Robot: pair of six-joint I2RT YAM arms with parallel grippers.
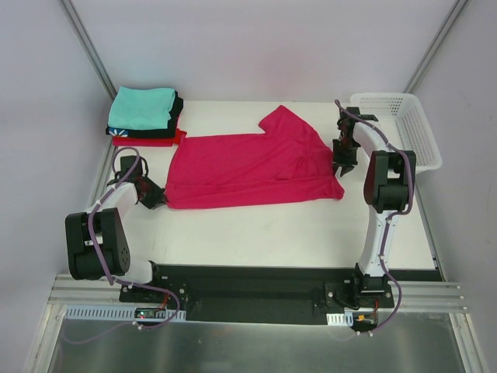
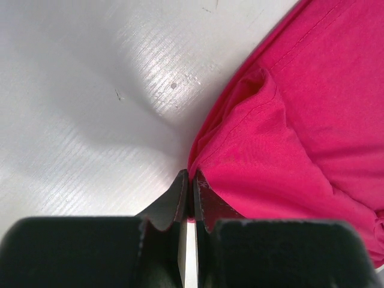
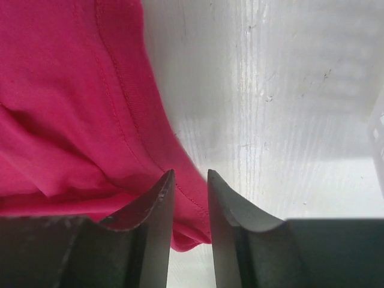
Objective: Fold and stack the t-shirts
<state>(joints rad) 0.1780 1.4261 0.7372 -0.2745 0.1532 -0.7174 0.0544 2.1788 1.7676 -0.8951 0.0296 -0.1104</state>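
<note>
A crimson-pink t-shirt point(image 1: 248, 165) lies spread flat across the middle of the table, one sleeve pointing to the back. My left gripper point(image 1: 158, 200) is at its near left corner. In the left wrist view that gripper point(image 2: 192, 174) is shut, with the edge of the pink shirt point(image 2: 288, 150) pinched between its tips. My right gripper point(image 1: 340, 165) is at the shirt's right edge. Its jaws point(image 3: 190, 173) stand a little apart, and the hem of the shirt point(image 3: 66, 108) lies loose between and under them. Folded t-shirts are stacked at the back left: teal point(image 1: 141, 107) on black point(image 1: 169, 127) on red point(image 1: 147, 141).
A white mesh basket point(image 1: 400, 124) stands at the back right, just beyond the right arm. Grey walls close in the table on the left, back and right. Bare white table point(image 1: 272, 233) lies between the shirt and the arm bases.
</note>
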